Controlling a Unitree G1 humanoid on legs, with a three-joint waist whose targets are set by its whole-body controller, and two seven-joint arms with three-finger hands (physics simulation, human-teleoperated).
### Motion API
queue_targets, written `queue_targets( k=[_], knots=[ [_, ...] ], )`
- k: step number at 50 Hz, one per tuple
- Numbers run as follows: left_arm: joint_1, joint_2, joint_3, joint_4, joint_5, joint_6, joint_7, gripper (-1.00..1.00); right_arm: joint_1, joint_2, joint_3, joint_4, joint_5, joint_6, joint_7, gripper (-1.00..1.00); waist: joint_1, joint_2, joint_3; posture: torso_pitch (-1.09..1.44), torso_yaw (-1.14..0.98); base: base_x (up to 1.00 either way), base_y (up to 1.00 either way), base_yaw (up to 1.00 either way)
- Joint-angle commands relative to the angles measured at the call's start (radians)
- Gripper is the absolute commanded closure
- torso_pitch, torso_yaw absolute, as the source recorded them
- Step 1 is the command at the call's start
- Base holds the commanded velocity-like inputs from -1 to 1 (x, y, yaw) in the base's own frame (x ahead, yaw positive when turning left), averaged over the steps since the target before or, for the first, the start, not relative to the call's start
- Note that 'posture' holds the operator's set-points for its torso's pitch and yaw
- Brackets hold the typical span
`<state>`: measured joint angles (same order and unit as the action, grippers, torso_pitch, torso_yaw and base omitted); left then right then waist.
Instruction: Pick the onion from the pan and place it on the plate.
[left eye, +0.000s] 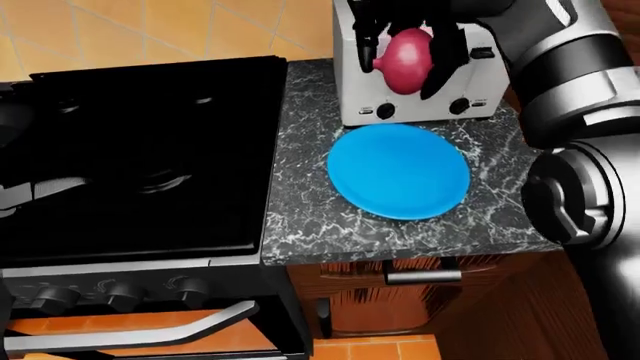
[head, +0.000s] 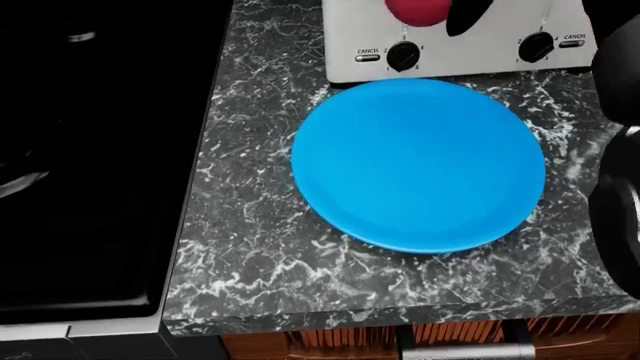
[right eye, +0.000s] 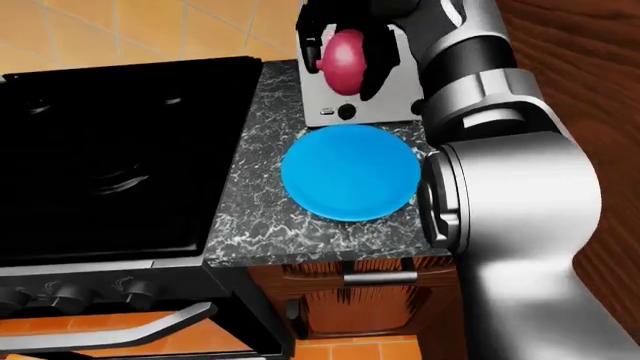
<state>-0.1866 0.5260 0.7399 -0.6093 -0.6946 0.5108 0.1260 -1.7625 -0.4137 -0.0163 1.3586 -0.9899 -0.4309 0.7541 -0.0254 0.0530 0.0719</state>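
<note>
Red onion (left eye: 407, 61) sideways in right robot hand (left eye: 412, 41)

Head view looks steeply down, close on the plate (head: 418, 165); both eye views share it from farther back.

The right robot hand (left eye: 410, 46), arm extended, has its black fingers (left eye: 447, 64) clenched.

one red onion (left eye: 407, 60), one blue plate (head: 420, 165) on the counter in front of the toaster, one white toaster (head: 460, 56) with two black knobs (head: 403, 55) and two cancel buttons (head: 368, 58), one black stove (left eye: 130, 157), one robot hand (left eye: 412, 41) in sight.
</note>
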Motion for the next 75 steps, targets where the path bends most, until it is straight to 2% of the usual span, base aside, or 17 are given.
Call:
queue_targets(
  k=[1, 16, 53, 75],
  knots=[
    [-0.016, 0.02, 0.016, -0.028, -0.002, -0.025, -0.002, -1.0, -0.037, -0.011, -0.009, -0.041, 0.009, -0.01, -0.018, 1.0, -0.001, 0.006, -0.029, 0.0, 0.0, 0.0, 0.0, 0.0],
    [-0.015, 0.017, 0.014, -0.025, 0.005, -0.029, -0.008, -1.0, 0.026, 0.007, 0.001, -0.052, -0.003, -0.031, 0.017, 1.0, -0.001, 0.008, -0.031, 0.0, 0.0, 0.0, 0.0, 0.0],
    [-0.012, 0.011, 0.014, -0.026, 0.008, -0.029, -0.013, -1.0, 0.117, 0.047, 0.015, -0.085, 0.017, -0.078, 0.009, 1.0, -0.003, 0.007, -0.035, 0.0, 0.0, 0.0, 0.0, 0.0],
    [-0.01, 0.009, 0.013, -0.027, 0.012, -0.029, -0.016, -1.0, 0.166, 0.046, 0.017, -0.142, 0.068, -0.117, 0.091, 1.0, -0.003, 0.007, -0.036, 0.0, 0.0, 0.0, 0.0, 0.0]
  ],
)
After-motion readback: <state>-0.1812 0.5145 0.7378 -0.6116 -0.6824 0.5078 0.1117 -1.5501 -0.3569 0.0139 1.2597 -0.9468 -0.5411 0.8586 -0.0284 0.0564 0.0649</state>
